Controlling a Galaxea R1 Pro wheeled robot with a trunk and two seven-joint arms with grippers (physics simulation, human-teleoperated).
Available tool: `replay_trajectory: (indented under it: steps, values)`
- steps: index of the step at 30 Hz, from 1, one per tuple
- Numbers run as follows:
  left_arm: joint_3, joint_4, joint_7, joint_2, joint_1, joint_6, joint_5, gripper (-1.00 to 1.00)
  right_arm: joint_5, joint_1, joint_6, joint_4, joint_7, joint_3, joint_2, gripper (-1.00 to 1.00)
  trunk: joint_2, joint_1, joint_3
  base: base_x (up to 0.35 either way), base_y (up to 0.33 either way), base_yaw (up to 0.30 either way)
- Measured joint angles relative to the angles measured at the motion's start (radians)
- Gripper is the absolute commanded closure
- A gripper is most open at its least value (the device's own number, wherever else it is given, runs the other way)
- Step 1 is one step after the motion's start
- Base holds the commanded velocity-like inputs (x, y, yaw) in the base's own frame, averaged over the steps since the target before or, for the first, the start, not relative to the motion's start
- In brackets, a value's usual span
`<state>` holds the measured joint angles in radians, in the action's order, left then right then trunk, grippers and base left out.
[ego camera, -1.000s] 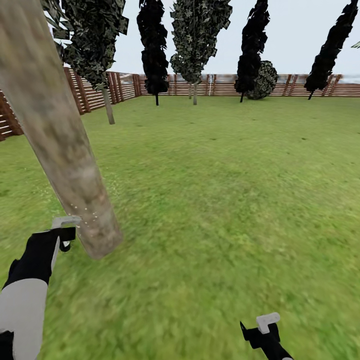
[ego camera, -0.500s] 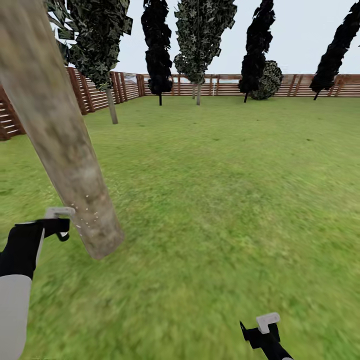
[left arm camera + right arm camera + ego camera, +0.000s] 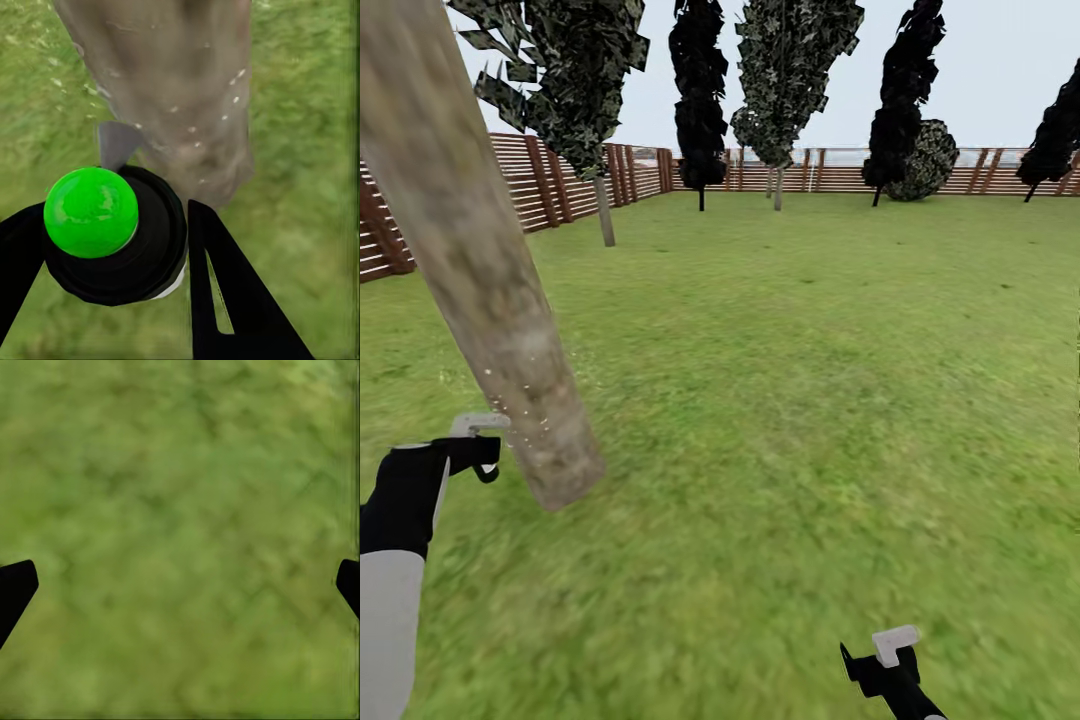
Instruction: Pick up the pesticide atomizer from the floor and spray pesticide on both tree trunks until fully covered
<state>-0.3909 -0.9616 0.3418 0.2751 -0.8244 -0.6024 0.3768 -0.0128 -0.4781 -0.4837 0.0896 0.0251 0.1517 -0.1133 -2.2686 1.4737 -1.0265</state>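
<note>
Grey-brown bark fills the left of the head view: the trunk [image 3: 480,290] leans across the frame, narrowing towards its base on the lawn [image 3: 810,400]. The left hand [image 3: 478,440] hangs just beside that base, low down, and it is clenched on the atomizer [image 3: 120,240]. In the left wrist view the black bottle sits between the two dark fingers [image 3: 225,285], a bright green ball over its top, aimed straight at the bark. That explains the pose: the nozzle is held close so the spray lands on the wood and not the grass. White specks of pesticide [image 3: 234,88] dot the trunk's lower part, and a few show in the head view too [image 3: 525,405], but they look sparse, so this trunk seems far from covered, and higher bark looks bare.

The right hand [image 3: 890,655] rests low near the frame's bottom, spare for now; the right wrist view has its fingertips [image 3: 15,585] spread wide over plain grass, holding nothing. Beyond, another tree [image 3: 585,100] stands near the slat fence [image 3: 560,175], likely the second target.
</note>
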Motion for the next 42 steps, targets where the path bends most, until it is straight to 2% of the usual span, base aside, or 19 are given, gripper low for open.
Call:
replay_trajectory:
  steps: [16,30,36,42]
  values:
    - [-0.002,0.006,-0.006,0.003,-0.001,0.0,0.001,1.0,0.0,0.0,0.0,0.0,0.001,0.001,0.0,-1.0,0.0,0.0,0.0,0.033,-0.275,0.006]
    - [-0.009,0.015,-0.009,0.007,-0.001,-0.004,0.002,1.0,0.0,0.0,0.0,0.0,0.001,0.002,0.0,-1.0,0.0,0.0,0.0,0.107,-0.275,0.253]
    - [-0.009,0.017,-0.015,0.006,-0.001,-0.005,0.003,1.0,0.0,0.0,0.0,0.0,0.001,0.001,0.0,-1.0,0.0,0.0,0.0,0.147,-0.256,0.026]
    - [-0.004,0.017,-0.053,0.006,0.0,-0.04,0.002,1.0,0.0,0.0,0.0,0.0,0.001,0.002,0.0,-1.0,0.0,0.0,0.0,0.253,-0.177,0.068]
